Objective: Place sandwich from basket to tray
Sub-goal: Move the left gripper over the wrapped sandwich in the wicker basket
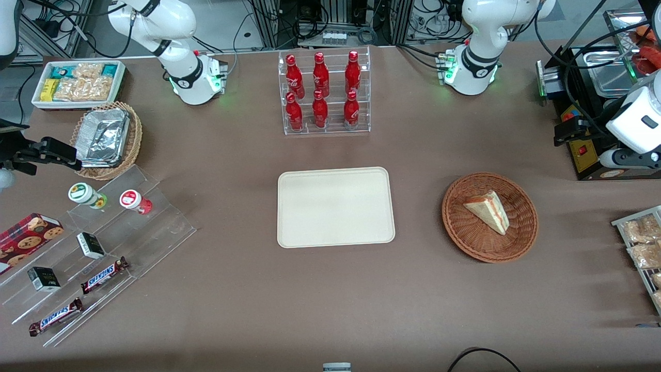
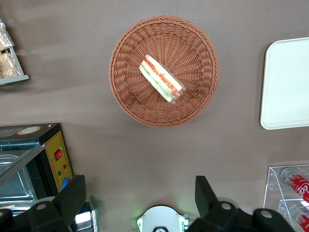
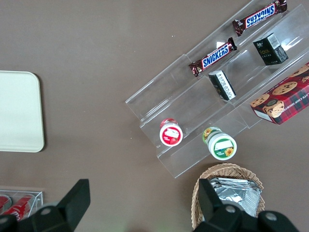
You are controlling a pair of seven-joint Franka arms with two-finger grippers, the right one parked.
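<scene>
Fingers (image 2: 72, 200) spread wide, empty; gripper (image 2: 140, 203) hangs high above bare table beside the basket (image 2: 126, 99), away from the tray (image 2: 285, 87). Sandwich (image 2: 161, 78) lies near basket centre, cut edge up. Looks light, soft, film-wrapped and maybe slippery: pinch gently across bread faces, mid-length. Long axis runs diagonally, tip toward tray.

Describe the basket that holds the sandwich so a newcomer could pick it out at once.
Start at the cream tray in the middle of the table, then look toward the working arm's end: the round reddish-brown wicker basket lies beside it, with the open gripper high above the table near it. Unlike the paler foil-filled wicker basket, it holds a sandwich.
</scene>
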